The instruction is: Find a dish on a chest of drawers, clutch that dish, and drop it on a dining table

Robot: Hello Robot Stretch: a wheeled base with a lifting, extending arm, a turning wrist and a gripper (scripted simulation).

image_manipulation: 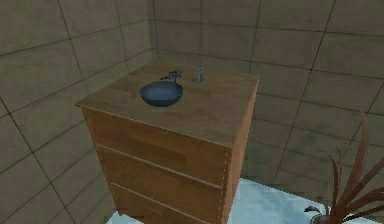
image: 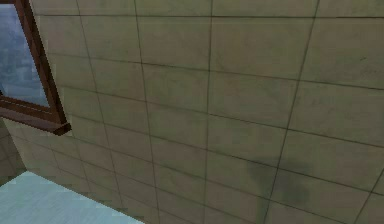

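Observation:
A dark blue bowl-shaped dish (image_manipulation: 161, 94) rests on top of a wooden chest of drawers (image_manipulation: 168, 150), a little left of its middle in the arm side view. The chest stands in a corner of tiled walls and has three drawer fronts. Just behind the dish lie a small dark thing (image_manipulation: 176, 73) and a small grey upright thing (image_manipulation: 201, 74).
A greenish tiled wall (image: 230, 110) stands close ahead in the forward view, with a wood-framed window (image: 22, 60) at its left. Pale floor (image: 50, 205) shows at the bottom left. A reddish-leaved plant (image_manipulation: 350, 190) stands at the arm side view's bottom right.

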